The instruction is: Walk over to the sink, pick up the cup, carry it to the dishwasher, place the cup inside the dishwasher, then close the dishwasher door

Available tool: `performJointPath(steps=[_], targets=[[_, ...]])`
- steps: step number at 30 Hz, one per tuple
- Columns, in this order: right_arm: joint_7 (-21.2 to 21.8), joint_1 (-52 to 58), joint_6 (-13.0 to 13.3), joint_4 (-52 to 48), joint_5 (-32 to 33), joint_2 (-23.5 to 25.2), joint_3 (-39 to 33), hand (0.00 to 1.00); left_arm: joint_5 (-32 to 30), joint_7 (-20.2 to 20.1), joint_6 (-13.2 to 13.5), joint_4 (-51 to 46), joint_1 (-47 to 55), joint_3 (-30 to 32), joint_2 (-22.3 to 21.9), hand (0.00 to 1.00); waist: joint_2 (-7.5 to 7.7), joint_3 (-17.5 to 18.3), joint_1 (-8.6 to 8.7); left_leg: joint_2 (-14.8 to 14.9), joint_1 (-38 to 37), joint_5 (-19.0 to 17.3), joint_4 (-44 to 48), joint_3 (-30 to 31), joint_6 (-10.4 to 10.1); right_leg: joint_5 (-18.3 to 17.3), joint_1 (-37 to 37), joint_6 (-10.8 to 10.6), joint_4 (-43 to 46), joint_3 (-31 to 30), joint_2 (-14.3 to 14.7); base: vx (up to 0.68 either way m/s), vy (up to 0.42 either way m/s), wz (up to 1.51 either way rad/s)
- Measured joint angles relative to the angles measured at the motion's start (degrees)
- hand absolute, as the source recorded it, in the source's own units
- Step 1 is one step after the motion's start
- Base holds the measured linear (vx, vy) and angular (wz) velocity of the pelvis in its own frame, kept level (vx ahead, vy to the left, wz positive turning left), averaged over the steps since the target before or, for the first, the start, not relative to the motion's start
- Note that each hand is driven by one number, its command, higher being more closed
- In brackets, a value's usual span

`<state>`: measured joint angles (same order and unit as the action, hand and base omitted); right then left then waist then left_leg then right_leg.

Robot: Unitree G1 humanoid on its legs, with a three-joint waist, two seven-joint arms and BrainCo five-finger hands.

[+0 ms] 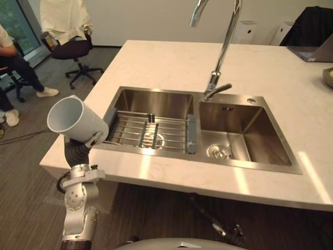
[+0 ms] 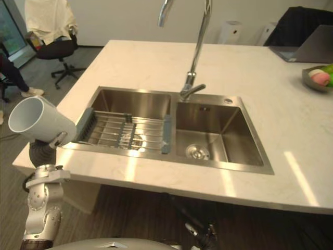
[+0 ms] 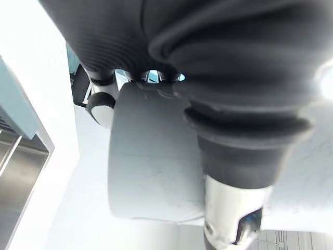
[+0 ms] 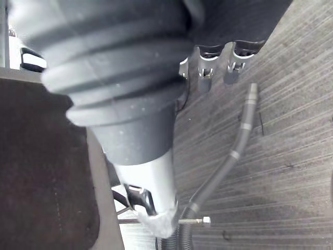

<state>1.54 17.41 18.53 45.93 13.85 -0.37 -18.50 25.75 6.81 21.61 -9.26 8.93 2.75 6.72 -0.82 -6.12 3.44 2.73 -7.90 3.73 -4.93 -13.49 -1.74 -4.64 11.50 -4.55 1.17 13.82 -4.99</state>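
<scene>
The white cup is tilted in the left hand, fingers curled round it, just left of the sink and past the pale worktop edge. A rack fills the sink's left basin. Beyond are an office chair and a seated person.

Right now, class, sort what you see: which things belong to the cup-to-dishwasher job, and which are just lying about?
Job: white cup, left hand curled round it, sink.
Lying about: drying rack, faucet, laptop, fruit bowl, office chair.
</scene>
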Motion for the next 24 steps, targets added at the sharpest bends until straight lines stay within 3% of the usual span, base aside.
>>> performJointPath(steps=[1,6,10,14,18,20,22,24], targets=[[1.1,-1.06,-0.21,2.81,1.6,-0.07,-0.15,0.0,0.22,0.03,0.16,-1.41,0.0,2.22,-1.13,1.0,0.82,0.62,-1.07,-0.04,-0.14,0.13,-0.03,1.18,-0.13,-0.37,0.76,0.37,-0.41,1.14,0.13,0.0,0.0,0.0],[1.72,-0.96,-0.18,3.23,1.66,-0.28,-0.23,0.0,0.96,0.34,0.26,-3.3,0.09,2.14,-2.32,1.0,1.0,0.83,-0.62,0.52,0.13,-0.54,0.03,-0.24,-0.89,-0.09,-0.37,0.34,-0.68,-1.46,0.52,0.0,0.007,-0.16],[3.54,1.74,-1.73,4.9,6.3,-0.23,-2.36,0.0,1.15,-0.28,1.07,-3.7,-1.86,-2.04,-2.89,1.0,1.5,1.91,1.92,0.52,0.9,-0.53,0.05,-0.58,-0.37,0.24,-1.38,0.41,-0.7,-2.27,0.73,0.04,0.002,-0.12],[5.76,3.44,-3.72,4.95,9.62,-0.26,-5.0,0.0,1.16,-1.25,1.02,-0.74,-3.75,-2.99,-2.77,1.0,1.47,1.98,2.89,0.26,-0.31,-0.62,0.37,-0.22,-0.27,0.11,-0.29,0.48,-0.51,-2.22,0.94,0.05,-0.005,-0.03],[11.84,2.01,-4.24,8.57,8.93,-0.52,-4.84,0.0,1.16,-2.75,-0.46,0.3,-3.73,-2.78,-2.59,1.0,1.72,1.57,2.72,-0.25,0.66,-0.8,1.78,5.07,-0.37,-5.62,-1.24,0.9,7.87,-2.39,0.32,-0.05,-0.054,0.59],[13.51,1.04,-4.72,9.85,7.81,-0.62,-4.2,0.0,1.09,-3.47,-0.97,-0.89,-2.63,-2.39,-2.24,1.0,2.35,1.01,2.21,-1.2,6.41,-2.18,8.58,10.59,-0.46,-8.23,-2.63,1.64,11.55,-1.25,0.2,-0.06,-0.08,1.45],[14.41,-1.67,-4.7,10.57,7.54,-2.85,-2.4,0.0,1.2,-3.39,-1.1,-4.72,1.28,0.6,-2.94,1.0,1.22,-1.95,-0.81,-1.21,11.7,-1.79,13.06,16.29,-1.34,-9.14,-3.99,2.4,13.77,3.2,0.48,-0.16,-0.083,1.39],[14.48,-3.79,-4.48,11.28,7.61,-4.83,-2.07,0.0,1.7,-3.32,-1.0,-5.91,3.5,2.78,-3.46,1.0,-0.84,-3.61,-2.93,-1.06,14.29,-1.19,12.39,19.28,-2.28,-9.64,-5.46,3.36,14.02,6.49,1.16,-0.22,-0.07,1.06]])
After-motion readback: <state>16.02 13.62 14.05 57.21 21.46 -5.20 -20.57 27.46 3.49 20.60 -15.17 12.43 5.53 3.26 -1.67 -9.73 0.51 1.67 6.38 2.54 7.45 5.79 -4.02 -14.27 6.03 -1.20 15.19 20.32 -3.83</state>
